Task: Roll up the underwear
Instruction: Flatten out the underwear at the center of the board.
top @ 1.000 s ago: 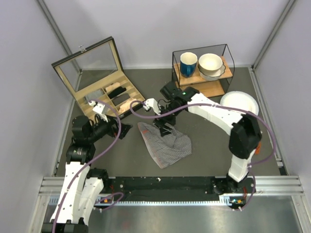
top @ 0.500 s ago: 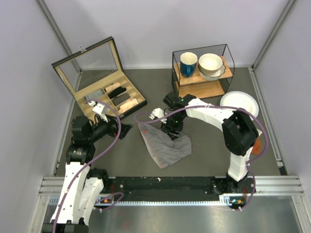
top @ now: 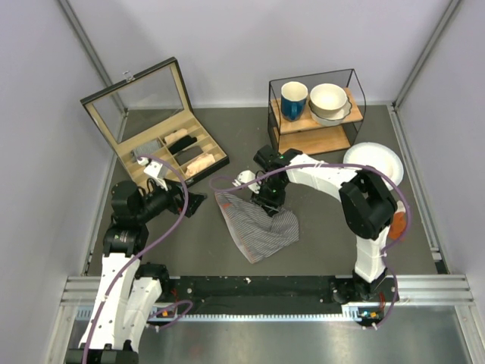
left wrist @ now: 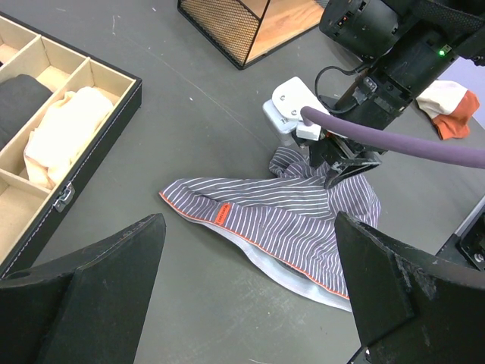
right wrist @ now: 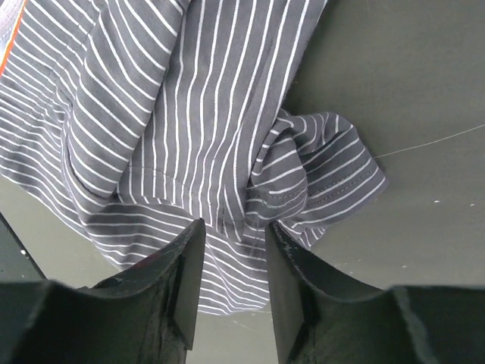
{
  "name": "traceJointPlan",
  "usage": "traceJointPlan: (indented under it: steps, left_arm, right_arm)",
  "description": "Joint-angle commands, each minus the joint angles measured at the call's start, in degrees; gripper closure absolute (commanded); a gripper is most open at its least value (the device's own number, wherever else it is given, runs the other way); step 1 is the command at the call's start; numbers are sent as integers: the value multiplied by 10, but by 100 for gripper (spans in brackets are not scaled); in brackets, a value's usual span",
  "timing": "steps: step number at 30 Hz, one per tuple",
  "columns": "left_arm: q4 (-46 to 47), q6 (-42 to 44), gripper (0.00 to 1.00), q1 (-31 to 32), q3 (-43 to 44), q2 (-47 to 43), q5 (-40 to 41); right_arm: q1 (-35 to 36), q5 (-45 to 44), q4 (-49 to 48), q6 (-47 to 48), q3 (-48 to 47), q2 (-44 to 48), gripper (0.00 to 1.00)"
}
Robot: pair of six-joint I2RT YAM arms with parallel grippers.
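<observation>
The underwear [top: 258, 227] is grey cloth with white stripes and an orange-trimmed waistband, lying rumpled at the table's middle. It also shows in the left wrist view [left wrist: 303, 216] and the right wrist view [right wrist: 189, 114]. My right gripper [top: 267, 203] is down on its far edge, jaws closed narrowly on a bunched fold [right wrist: 231, 227]; it also shows in the left wrist view [left wrist: 341, 171]. My left gripper [top: 193, 203] is open wide and empty, hovering left of the underwear with its fingers [left wrist: 106, 280] apart from the cloth.
An open wooden compartment box [top: 170, 148] with beige and black rolls stands back left, also in the left wrist view [left wrist: 45, 144]. A wire-framed shelf [top: 314, 106] holds a blue mug and bowls. A white bowl [top: 373, 161] sits right. An orange-and-white cloth [left wrist: 447, 106] lies far right.
My right gripper has lowered and drawn in slightly over the underwear's far edge. The cloth's outline has barely shifted. The left arm has not moved.
</observation>
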State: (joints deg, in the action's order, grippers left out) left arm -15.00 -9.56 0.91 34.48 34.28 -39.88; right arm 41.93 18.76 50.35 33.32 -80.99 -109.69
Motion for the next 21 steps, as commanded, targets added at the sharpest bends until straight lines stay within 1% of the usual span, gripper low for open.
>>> traceJointPlan:
  steps: [1,4,6,12,14,17,18,21]
  left_arm:
    - [30,-5,1,-3,1,-4,-12]
    - [29,-5,1,-3,1,-4,-11]
    - [30,-5,1,-2,1,-4,-11]
    - [30,-5,1,-3,1,-4,-12]
    - [29,-5,1,-3,1,-4,-11]
    - [29,-5,1,-3,1,-6,-11]
    - [30,-5,1,-3,1,-5,-12]
    - [29,-5,1,-3,1,-5,-12]
  right_arm:
    - [-4,13,-2,-2,0,-5,67]
    - [-4,14,0,-1,-1,-7,71]
    - [-4,12,1,-1,-2,-10,71]
    - [-4,-2,1,-4,-4,-23,66]
    - [-4,-1,2,-4,-3,-26,67]
    - [-4,2,7,-3,-5,-23,80]
    - [-4,2,8,-1,-7,-19,90]
    - [-4,-12,17,3,-14,-2,100]
